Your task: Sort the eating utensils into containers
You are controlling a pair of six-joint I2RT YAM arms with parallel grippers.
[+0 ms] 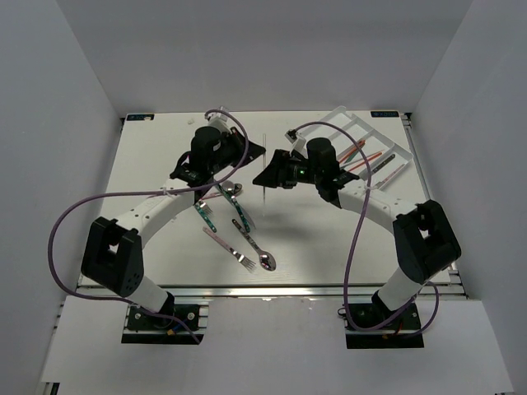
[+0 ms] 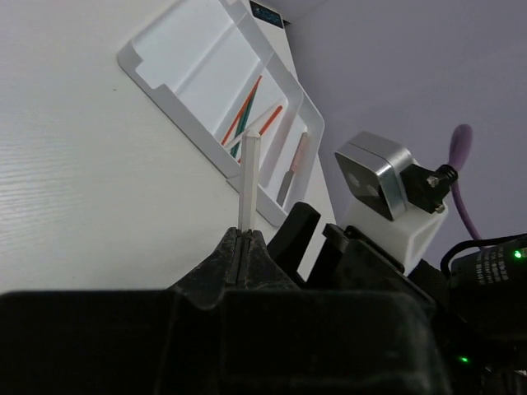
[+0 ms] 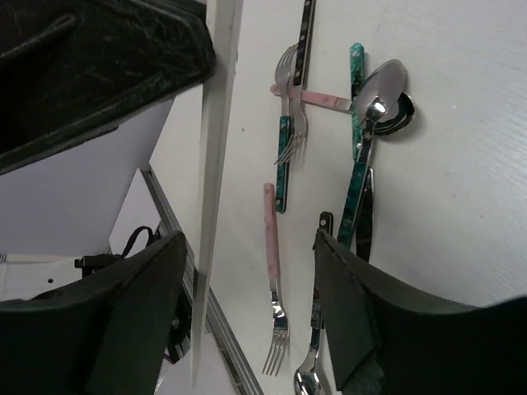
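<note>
Just one white stick (image 2: 249, 177) in left claw (image 2: 243, 239), one tray (image 2: 129, 59) beyond

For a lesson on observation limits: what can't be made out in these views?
Top view: tray contents, partly under the right arm, too small.
Left wrist view: white stick base, buried in the left gripper.
Right wrist view: one end of the stick, cut by the top edge.

White table (image 1: 329, 247), tray (image 1: 350, 123), perhaps a dozen utensils (image 1: 265, 262)
</note>
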